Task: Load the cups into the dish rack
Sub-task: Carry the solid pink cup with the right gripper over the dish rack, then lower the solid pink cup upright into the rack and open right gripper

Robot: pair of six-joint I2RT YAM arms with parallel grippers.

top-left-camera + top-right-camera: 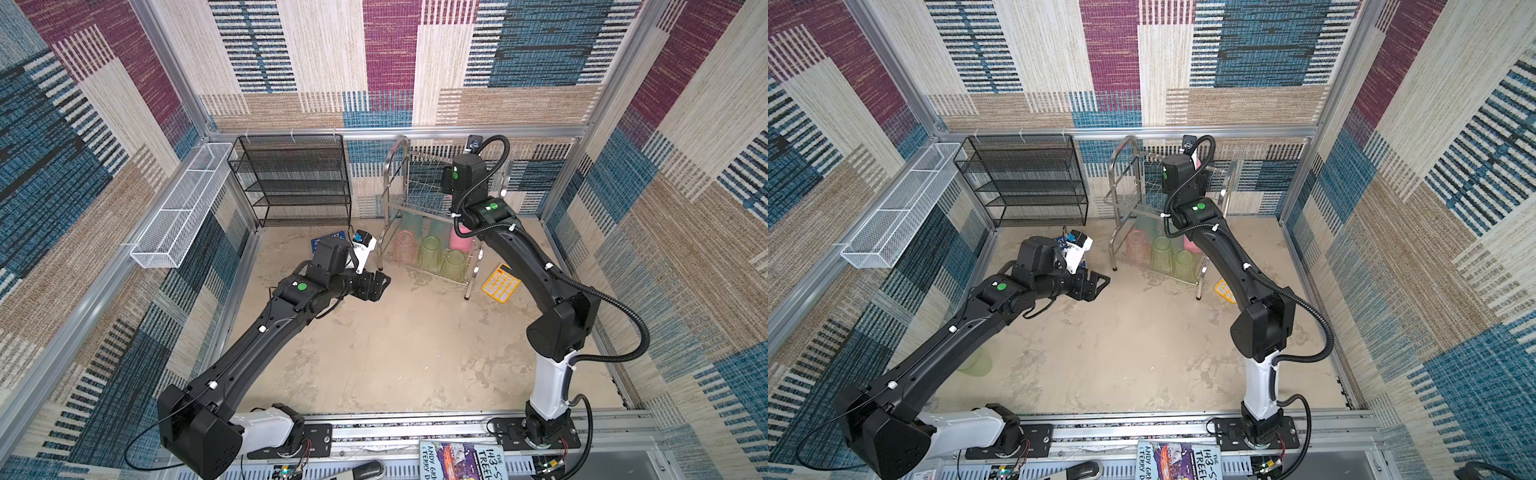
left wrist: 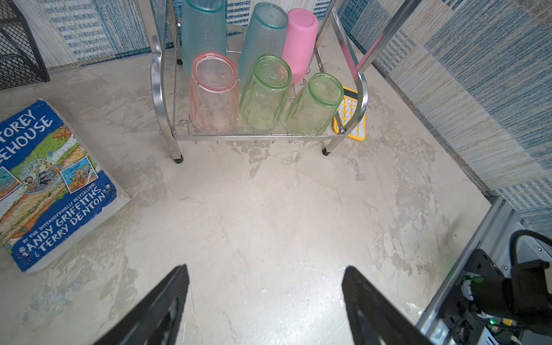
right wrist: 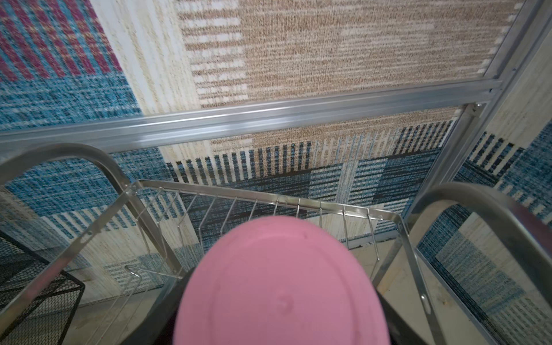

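Six cups (image 2: 264, 89) sit mouth-down on the lower shelf of the rack (image 2: 156, 80), straight ahead of my L gripper (image 2: 265, 270). It hangs over bare table (image 2: 268, 209) w/ jaws spread wide and nothing btwn them.

R gripper (image 3: 282, 310) is up at the top shelf (image 3: 254, 195), closed on a pink cup (image 3: 280, 280). The cup hides the fingers, so I read the grip from the cup sitting in mid-air right in front of the wrist cam. Its flat base faces back at the cam, so the long axis stands upright across the gripper's reach, mouth down twd the wires. The shelf's thin prongs (image 3: 321, 213) stand just beyond and below the cup.

That's what the next move turns on, I think. The mouth has to come down over those prongs w/o clipping the arched side tubes (image 3: 98, 161) that flank the cup.

One green cup (image 1: 974, 365) is left on the table, well behind the L gripper, back twd that arm's base. It's half hidden under the forearm, so I can't tell how it lies. L arm is far nearer to it than R. By my count that's six racked, one in hand, one to fetch, so the job's nearly done.
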